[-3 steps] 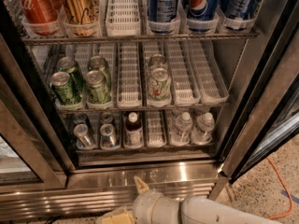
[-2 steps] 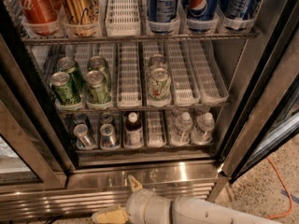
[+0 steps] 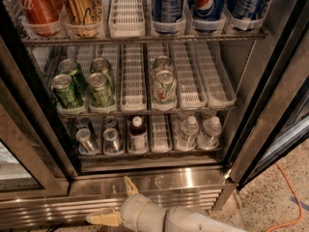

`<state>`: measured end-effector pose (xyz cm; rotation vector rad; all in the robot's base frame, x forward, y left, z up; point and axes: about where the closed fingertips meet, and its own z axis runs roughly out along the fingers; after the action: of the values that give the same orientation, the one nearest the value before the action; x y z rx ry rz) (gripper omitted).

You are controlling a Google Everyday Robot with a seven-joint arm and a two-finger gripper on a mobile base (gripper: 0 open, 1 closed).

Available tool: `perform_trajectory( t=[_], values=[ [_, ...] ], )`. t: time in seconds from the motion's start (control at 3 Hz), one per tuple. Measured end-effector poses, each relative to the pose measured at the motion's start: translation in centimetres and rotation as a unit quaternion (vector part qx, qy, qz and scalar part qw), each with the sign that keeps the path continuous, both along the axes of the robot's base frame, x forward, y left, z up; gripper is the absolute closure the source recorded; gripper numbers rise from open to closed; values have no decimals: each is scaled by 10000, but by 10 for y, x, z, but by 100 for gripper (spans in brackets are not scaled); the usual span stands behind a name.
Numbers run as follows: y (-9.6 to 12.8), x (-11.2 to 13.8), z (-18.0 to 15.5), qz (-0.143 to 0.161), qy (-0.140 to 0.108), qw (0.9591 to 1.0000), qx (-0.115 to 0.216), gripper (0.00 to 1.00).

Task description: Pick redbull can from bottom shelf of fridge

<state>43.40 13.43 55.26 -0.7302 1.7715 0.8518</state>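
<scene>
The fridge (image 3: 159, 180) stands open in front of me. Its bottom shelf (image 3: 159, 151) holds white slotted lane trays. Two slim silver redbull cans stand at the front of the left lanes, one (image 3: 86, 140) beside the other (image 3: 112, 140), with more cans behind them. My gripper (image 3: 117, 203) is low at the bottom edge, in front of the base grille and below the cans. It is open and empty, with one tan finger (image 3: 130, 185) pointing up at the fridge and the other (image 3: 104, 219) pointing left.
A dark white-capped bottle (image 3: 138, 134) stands right of the cans, and water bottles (image 3: 199, 132) stand further right. Green cans (image 3: 84, 86) stand at the left of the middle shelf. The door frame (image 3: 270, 105) stands at the right, with an orange cable (image 3: 289, 197) on the floor.
My gripper and arm have shifted left along the base of the fridge. The fingers stay spread. Nothing in the fridge has moved.
</scene>
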Motion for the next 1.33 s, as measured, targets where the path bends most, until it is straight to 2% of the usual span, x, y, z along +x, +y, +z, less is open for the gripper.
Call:
perform_trajectory(
  t=[0.33, 0.67, 1.0, 1.33],
  values=[
    [22, 8, 14, -7, -451, 9989, 97, 0],
    [48, 14, 28, 119, -811, 9964, 210, 0],
    [70, 20, 36, 214, -1035, 9940, 275, 0],
    [87, 28, 35, 37, -1167, 9927, 290, 0]
  ],
)
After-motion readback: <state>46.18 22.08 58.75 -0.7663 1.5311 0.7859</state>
